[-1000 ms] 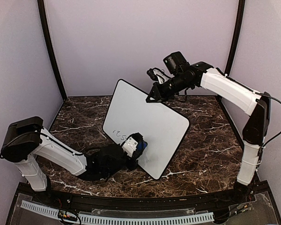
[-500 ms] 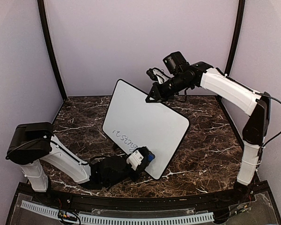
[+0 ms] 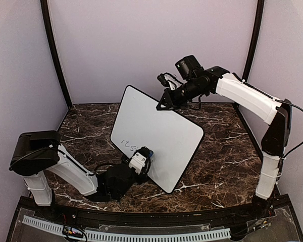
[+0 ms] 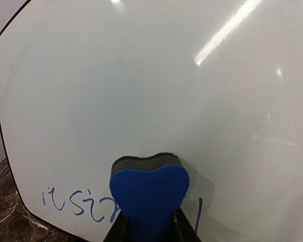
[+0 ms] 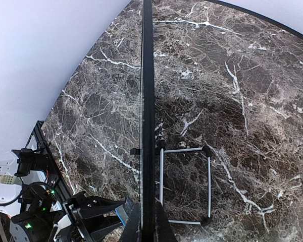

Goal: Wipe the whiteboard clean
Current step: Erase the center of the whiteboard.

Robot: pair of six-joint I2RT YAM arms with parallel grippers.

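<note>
Blue eraser (image 4: 149,194), pinched in my left claw (image 4: 150,228), has slid back onto the whiteboard (image 4: 192,101) writing (image 4: 76,204); letters remain. Right claw (image 3: 166,103) clamps the whiteboard's top edge.

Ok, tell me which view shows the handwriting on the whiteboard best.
Left wrist: the blue handwriting sits low on the whiteboard, close up, partly behind the blue eraser. Top external shows only a tiny dark scribble. Right wrist sees the board edge-on, no writing.

You see the whiteboard (image 3: 159,128) propped up at a tilt, white with a thin black rim and rounded corners, with blue handwriting (image 4: 76,204) along its lower left.
</note>
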